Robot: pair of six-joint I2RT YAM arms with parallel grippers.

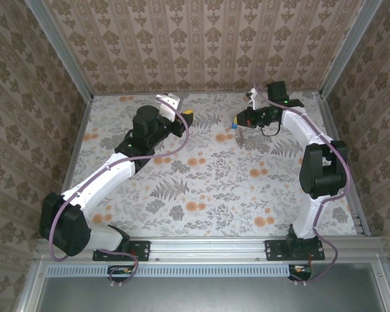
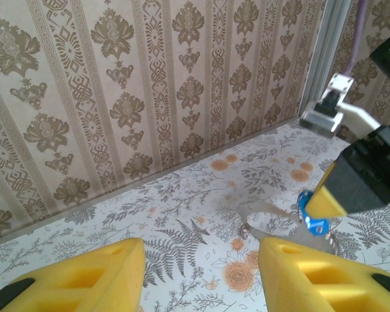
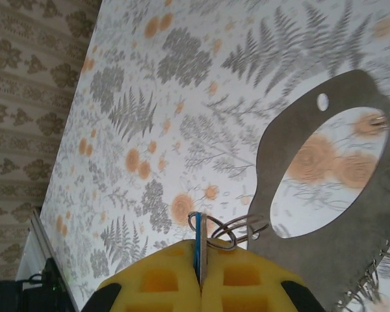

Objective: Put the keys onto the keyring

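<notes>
Floral tabletop, far end: right gripper clamped on blue key, metal keyring right at key tip; left gripper jaws apart, empty, facing them.

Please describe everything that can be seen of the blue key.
The key is tiny, with a bright blue, plastic-looking head. The right pincer is shut on it, its yellow pads pressing both flat sides, so from the right wrist it looks like a thin upright blue edge. Its tip sticks out a little and meets a thin metal ring; whether it is threaded, I cannot tell. The blade is not clear. It is held over the far part of the table.
</notes>
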